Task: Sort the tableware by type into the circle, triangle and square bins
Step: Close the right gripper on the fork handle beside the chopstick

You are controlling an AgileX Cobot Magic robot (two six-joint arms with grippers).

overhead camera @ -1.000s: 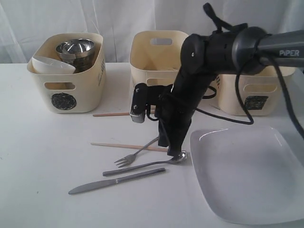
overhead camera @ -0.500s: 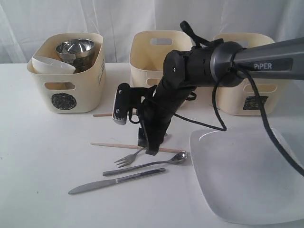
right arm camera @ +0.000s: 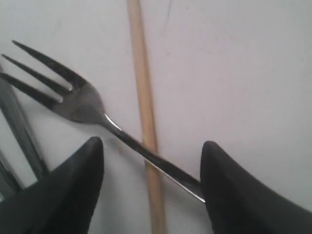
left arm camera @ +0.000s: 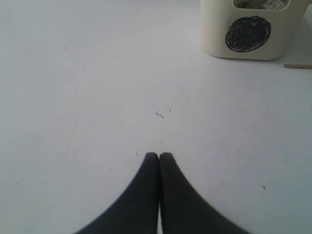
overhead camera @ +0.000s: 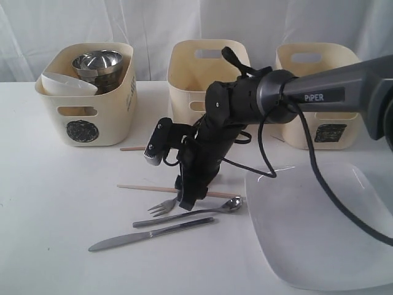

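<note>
Bowls [overhead camera: 97,61] in circle bin [overhead camera: 116,120]; cutlery [overhead camera: 178,217], chopsticks [overhead camera: 147,188], plate [overhead camera: 319,233] unsorted. My right gripper [right arm camera: 152,143]: jaws apart astride fork [right arm camera: 83,105]; left gripper [left arm camera: 159,155]: jaws together.

Bright, soft, even light fills the exterior view. The white counter [overhead camera: 55,209] is close to overexposed, and the white plate [overhead camera: 319,233] nearly melts into it save for a thin glare streak near its rim. The knife [overhead camera: 150,234] casts only a faint shadow. The left wrist view looks greyer, with the left end effector [left arm camera: 159,156] a featureless black shape. The right end effector [right arm camera: 152,144] is soft-edged, and the fork [right arm camera: 80,100] glints along its handle.
</note>
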